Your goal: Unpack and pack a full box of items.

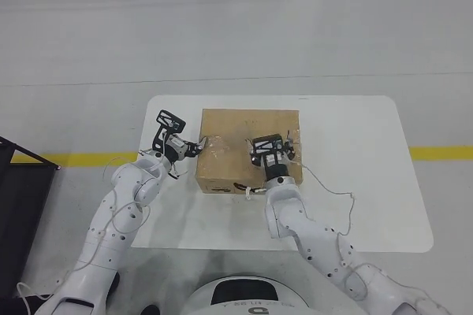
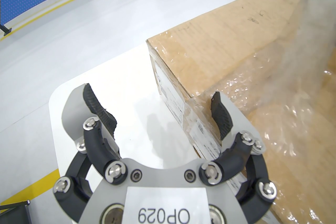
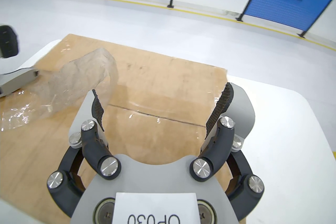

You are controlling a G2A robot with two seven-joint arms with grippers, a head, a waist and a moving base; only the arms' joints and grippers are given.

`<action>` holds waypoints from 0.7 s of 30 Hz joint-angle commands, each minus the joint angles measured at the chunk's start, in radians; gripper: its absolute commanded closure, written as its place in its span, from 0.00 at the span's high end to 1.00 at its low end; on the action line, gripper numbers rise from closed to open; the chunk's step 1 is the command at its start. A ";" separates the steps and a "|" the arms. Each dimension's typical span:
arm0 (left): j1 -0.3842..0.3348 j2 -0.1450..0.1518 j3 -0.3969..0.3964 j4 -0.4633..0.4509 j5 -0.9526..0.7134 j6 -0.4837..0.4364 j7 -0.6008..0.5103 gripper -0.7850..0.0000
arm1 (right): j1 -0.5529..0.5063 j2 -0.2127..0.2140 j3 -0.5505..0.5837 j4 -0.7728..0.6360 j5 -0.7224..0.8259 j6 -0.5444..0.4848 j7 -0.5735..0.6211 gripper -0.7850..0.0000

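Two pincers, both released, and one box (image 1: 236, 150) sitting shut in the middle of the white bench (image 1: 363, 157), towards its far edge. I have the left pincer (image 2: 151, 89) at the box's left side, jaws wide: one finger (image 2: 221, 114) is over the top edge of the box, the other (image 2: 98, 107) hangs over bare bench beside it. On my right wrist view the right pincer (image 3: 161, 88) hovers above the lid near the right edge, fingers spread, nothing between them. A seam (image 3: 157, 117) runs across the lid just under it. Clear film (image 3: 78, 78) has lifted off the lid in a crinkled hump, with one end down on the cardboard and the other up by the left pincer's finger. I can't tell whether it is stuck to that finger or only beside it. A white label (image 2: 170, 96) shows on the box's left wall, under glossy wrap. A thin cable (image 1: 331, 189) from my right arm hangs over the bench to the right of the box.
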 commanded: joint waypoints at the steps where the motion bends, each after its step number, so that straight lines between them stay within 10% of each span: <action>1: 0.000 0.000 0.000 0.000 0.000 0.000 0.000 1.00 | 0.024 -0.013 -0.007 0.015 0.010 0.014 0.012 1.00; 21: 0.000 0.000 0.000 0.000 0.000 0.000 0.000 1.00 | -0.118 -0.048 0.302 -0.062 0.290 0.127 -0.170 1.00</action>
